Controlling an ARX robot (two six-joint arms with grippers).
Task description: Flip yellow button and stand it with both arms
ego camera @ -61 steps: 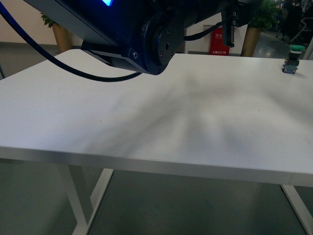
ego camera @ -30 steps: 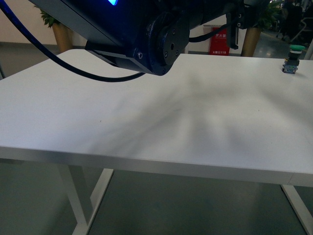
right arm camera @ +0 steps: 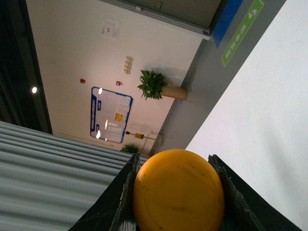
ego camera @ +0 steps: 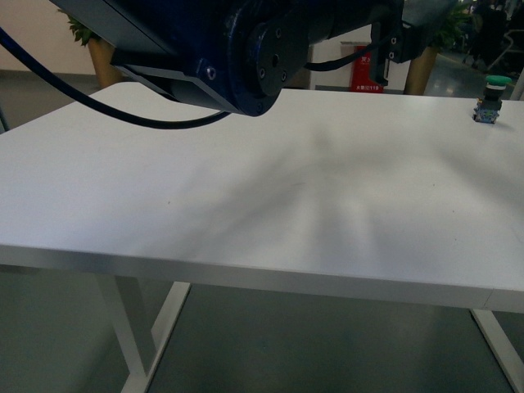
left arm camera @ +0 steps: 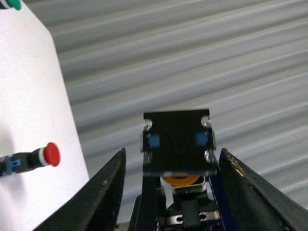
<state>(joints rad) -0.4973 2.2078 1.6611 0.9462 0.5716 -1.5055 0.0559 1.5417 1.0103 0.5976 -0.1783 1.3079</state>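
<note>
The yellow button [right arm camera: 178,190] is up in the air, not on the bench [ego camera: 246,188]. The right tool [right arm camera: 173,161] is clenched on it, with its fingers [right arm camera: 120,207] pressing on both sides of the round cap [left arm camera: 180,180]. The black base [left arm camera: 177,142] with its blue parts points toward the left tool [left arm camera: 172,151]. That tool is released: its fingers [left arm camera: 103,192] stand on either side of the base with a clear gap on each side. The front view shows only the arms high above the bench, and the button itself is hidden there. I judge the button to be small, light and stiff, so weight is not the problem. The smooth round cap probably slips and can turn between flat fingers. The boxy base has flat sides and looks like the better place to take hold, squarely across two opposite faces. If the right tool lets go before the left one has closed well, the button may drop. Further out, a red button [left arm camera: 45,155] stands upright on the bench, and a green button [ego camera: 494,97] stands near the far right edge.
</note>
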